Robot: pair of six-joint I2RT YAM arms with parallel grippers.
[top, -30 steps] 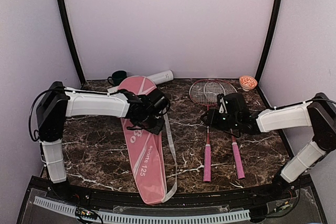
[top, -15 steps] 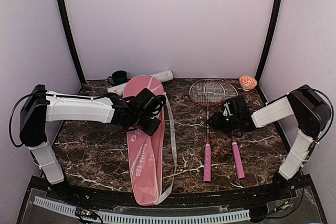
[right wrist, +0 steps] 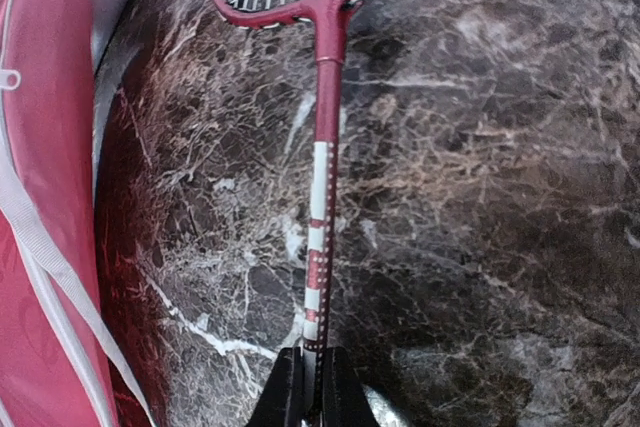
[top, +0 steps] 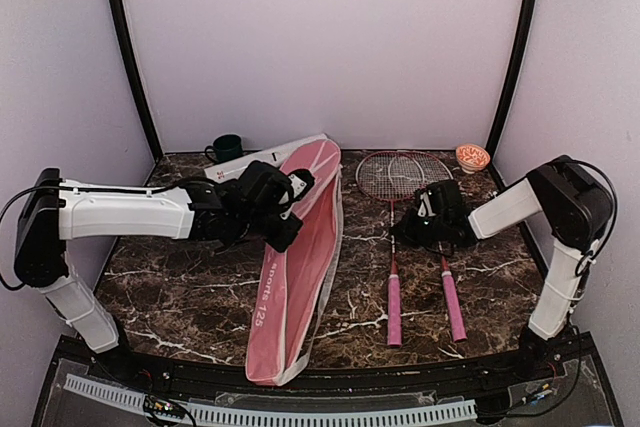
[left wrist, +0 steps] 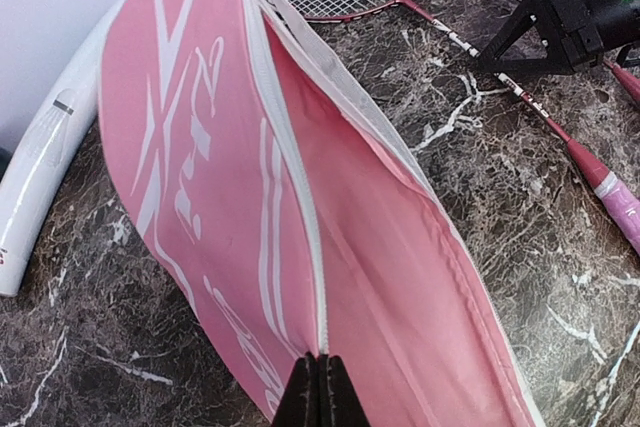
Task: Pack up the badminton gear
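At bag (left wrist: 200,197) edge: left gripper (left wrist: 321,359) clamped | right gripper (right wrist: 311,352) grips racket shaft (right wrist: 322,177)

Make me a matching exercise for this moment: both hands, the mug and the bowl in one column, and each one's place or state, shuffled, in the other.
Column one
1. left hand
2. right hand
3. mug
4. bowl

Column two
A. far right corner of the table
B. shut on the edge of the bag
C. far left, by the end of the tube
D. shut on the shaft of a racket

Pairs: 1-B, 2-D, 3-C, 4-A
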